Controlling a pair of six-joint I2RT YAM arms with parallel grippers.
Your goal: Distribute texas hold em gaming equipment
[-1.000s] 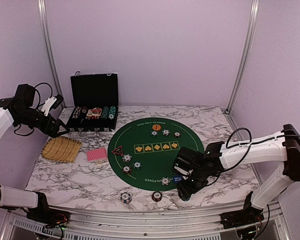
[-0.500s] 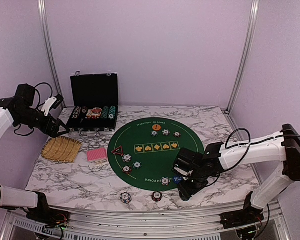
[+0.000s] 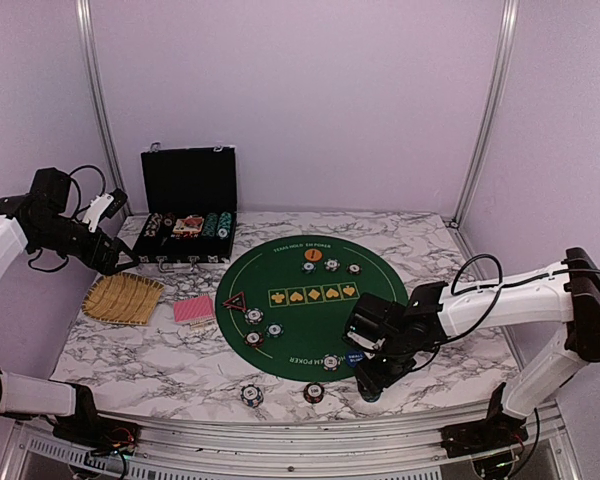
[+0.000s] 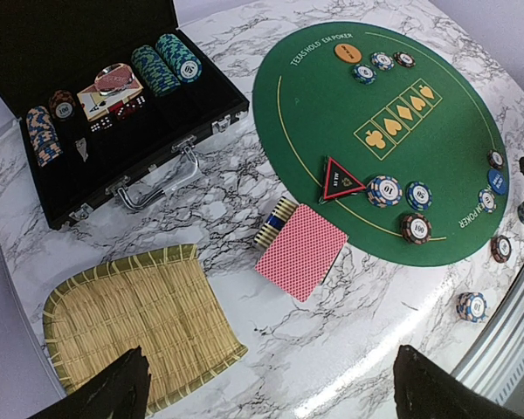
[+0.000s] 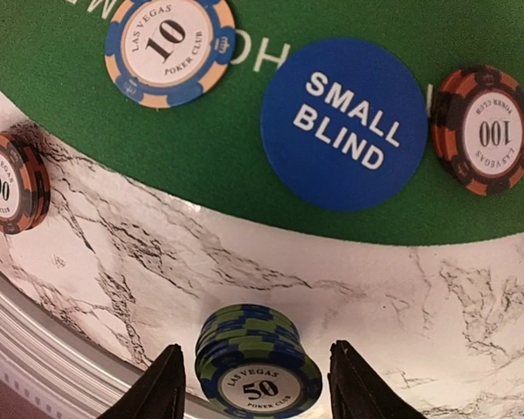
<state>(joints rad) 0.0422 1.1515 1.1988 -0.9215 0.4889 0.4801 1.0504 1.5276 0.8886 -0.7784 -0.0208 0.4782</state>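
Note:
My right gripper (image 5: 255, 377) stands low over the marble at the table's front edge, open, one finger on each side of a blue-and-green stack of "50" poker chips (image 5: 258, 371), with a gap on both sides. In the top view it is at the mat's near right rim (image 3: 370, 388). Just beyond lie the blue small blind disc (image 5: 345, 124), a "10" chip (image 5: 168, 48) and a red "100" chip (image 5: 485, 129). My left gripper (image 4: 271, 371) hangs open high above the straw tray (image 4: 131, 323). Red-backed cards (image 4: 301, 250) and the red-edged triangle (image 4: 341, 179) lie at the mat's left rim; the orange disc (image 4: 348, 52) is at its far side.
The round green mat (image 3: 310, 300) carries several chips. Two more chip stacks (image 3: 252, 395) (image 3: 314, 392) stand on the marble near the front edge. An open black chip case (image 3: 188, 215) sits at the back left. The table's metal front rail (image 5: 35, 332) runs close to the right gripper.
The right gripper's jaws have narrowed a little around the "50" chip stack. The left arm has not moved.

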